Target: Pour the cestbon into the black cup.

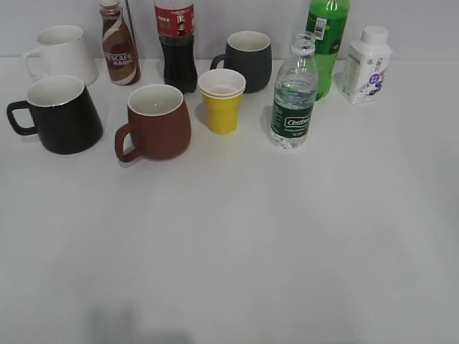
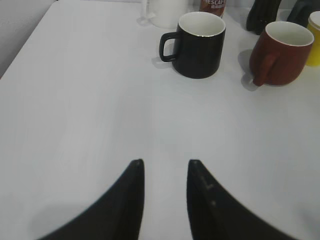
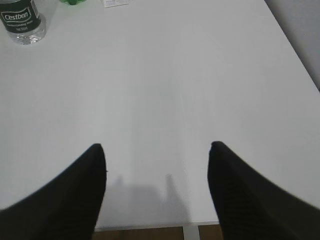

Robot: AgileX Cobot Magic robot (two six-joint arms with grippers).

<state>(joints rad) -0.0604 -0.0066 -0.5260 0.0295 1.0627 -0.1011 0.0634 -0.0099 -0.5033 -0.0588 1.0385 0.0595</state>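
Note:
The cestbon (image 1: 294, 97) is a clear bottle with a dark green label. It stands upright right of centre, its cap off, and its base shows in the right wrist view (image 3: 22, 21). The black cup (image 1: 57, 115) is glossy, white inside, and stands at the left, handle to the left; it also shows in the left wrist view (image 2: 197, 44). My left gripper (image 2: 165, 162) is open and empty over bare table, well short of the cup. My right gripper (image 3: 156, 147) is wide open and empty near the table's front edge. Neither gripper shows in the exterior view.
A brown-red mug (image 1: 156, 122), a yellow cup (image 1: 221, 100) and a dark grey mug (image 1: 247, 59) stand between cup and bottle. Behind are a white mug (image 1: 61, 54), a Nescafe bottle (image 1: 118, 46), a cola bottle (image 1: 176, 43), a green soda bottle (image 1: 327, 43) and a white milk bottle (image 1: 366, 64).

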